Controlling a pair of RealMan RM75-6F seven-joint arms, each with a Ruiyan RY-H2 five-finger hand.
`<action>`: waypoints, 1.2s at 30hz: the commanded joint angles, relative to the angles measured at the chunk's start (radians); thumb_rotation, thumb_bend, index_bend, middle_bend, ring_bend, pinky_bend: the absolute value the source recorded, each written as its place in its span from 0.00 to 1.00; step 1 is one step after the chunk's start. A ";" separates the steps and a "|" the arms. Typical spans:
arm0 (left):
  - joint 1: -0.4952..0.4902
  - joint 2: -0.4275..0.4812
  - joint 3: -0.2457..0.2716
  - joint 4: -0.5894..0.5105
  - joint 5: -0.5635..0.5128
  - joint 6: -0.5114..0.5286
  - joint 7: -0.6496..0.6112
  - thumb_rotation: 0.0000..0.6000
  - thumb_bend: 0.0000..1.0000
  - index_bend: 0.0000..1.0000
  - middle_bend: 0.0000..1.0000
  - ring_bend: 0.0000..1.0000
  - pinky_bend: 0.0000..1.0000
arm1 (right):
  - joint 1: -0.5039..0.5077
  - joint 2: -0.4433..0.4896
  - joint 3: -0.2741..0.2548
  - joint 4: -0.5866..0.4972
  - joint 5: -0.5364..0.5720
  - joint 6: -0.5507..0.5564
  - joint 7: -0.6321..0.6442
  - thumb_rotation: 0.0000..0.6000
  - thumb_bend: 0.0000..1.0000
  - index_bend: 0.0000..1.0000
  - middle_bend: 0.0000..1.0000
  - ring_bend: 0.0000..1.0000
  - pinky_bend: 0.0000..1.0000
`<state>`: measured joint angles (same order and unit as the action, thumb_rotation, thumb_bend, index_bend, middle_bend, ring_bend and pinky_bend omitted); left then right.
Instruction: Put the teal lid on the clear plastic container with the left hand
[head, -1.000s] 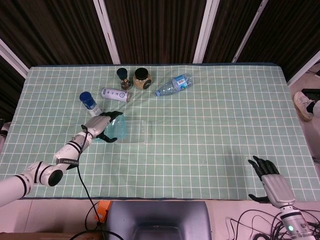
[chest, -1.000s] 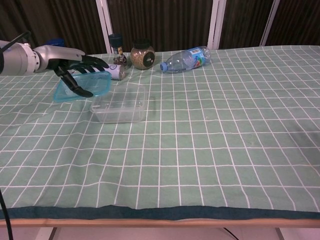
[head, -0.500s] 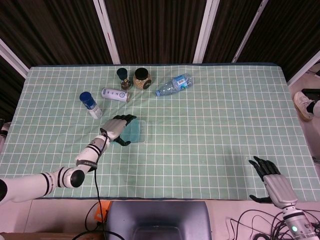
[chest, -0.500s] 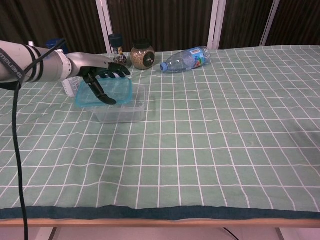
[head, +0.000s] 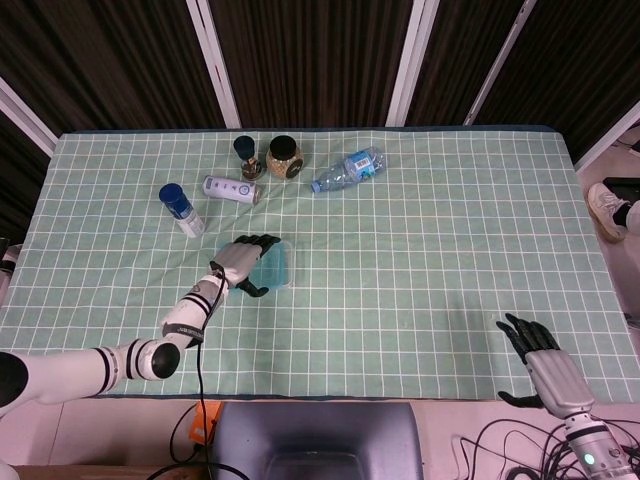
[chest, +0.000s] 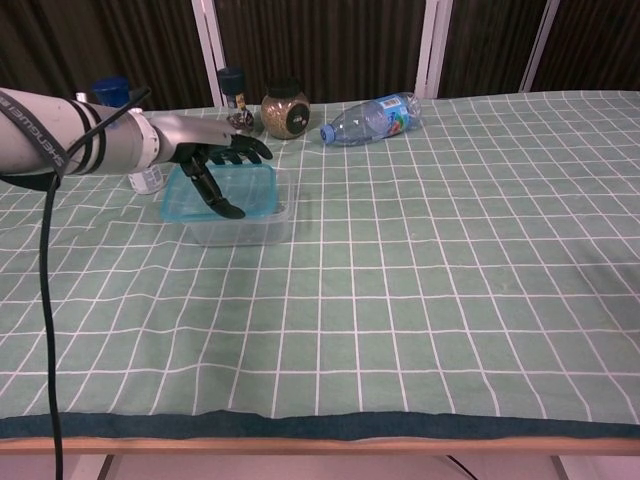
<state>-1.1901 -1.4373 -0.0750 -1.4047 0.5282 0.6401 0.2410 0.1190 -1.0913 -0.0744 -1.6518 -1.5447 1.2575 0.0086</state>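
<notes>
Crowding behind the container (chest: 240, 228): jar (head: 284, 157), bottles (head: 347, 168).

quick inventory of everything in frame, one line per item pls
teal lid: 1, teal, over the clear container, held by the left hand
clear plastic container: 1, clear, left of table centre
water bottle: 1, clear with blue cap, lying on its side at the far edge
jar: 1, dark lid, grainy brown contents, upright, far edge
small dark-capped bottle: 1, upright beside the jar
white bottle: 1, lying on its side
blue-capped bottle: 1, white body, far left
tablecloth: 1, green with white grid
left hand: 1, dark, gripping the lid
right hand: 1, dark, near right edge, holding nothing
</notes>
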 joint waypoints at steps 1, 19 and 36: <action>-0.001 -0.004 -0.001 0.004 -0.004 -0.001 0.004 1.00 0.29 0.00 0.08 0.68 0.72 | 0.001 -0.001 -0.001 -0.001 0.000 -0.002 -0.002 1.00 0.29 0.00 0.00 0.00 0.00; -0.030 -0.042 -0.005 0.036 -0.054 0.001 0.055 1.00 0.29 0.00 0.08 0.68 0.72 | 0.001 0.004 -0.002 -0.002 0.005 0.002 0.005 1.00 0.29 0.00 0.00 0.00 0.00; -0.070 -0.047 0.011 0.028 -0.129 0.012 0.124 1.00 0.29 0.00 0.08 0.68 0.72 | 0.001 0.008 -0.004 -0.001 -0.002 0.009 0.015 1.00 0.29 0.00 0.00 0.00 0.00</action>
<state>-1.2590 -1.4847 -0.0649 -1.3755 0.4014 0.6503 0.3636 0.1200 -1.0831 -0.0788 -1.6530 -1.5468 1.2665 0.0238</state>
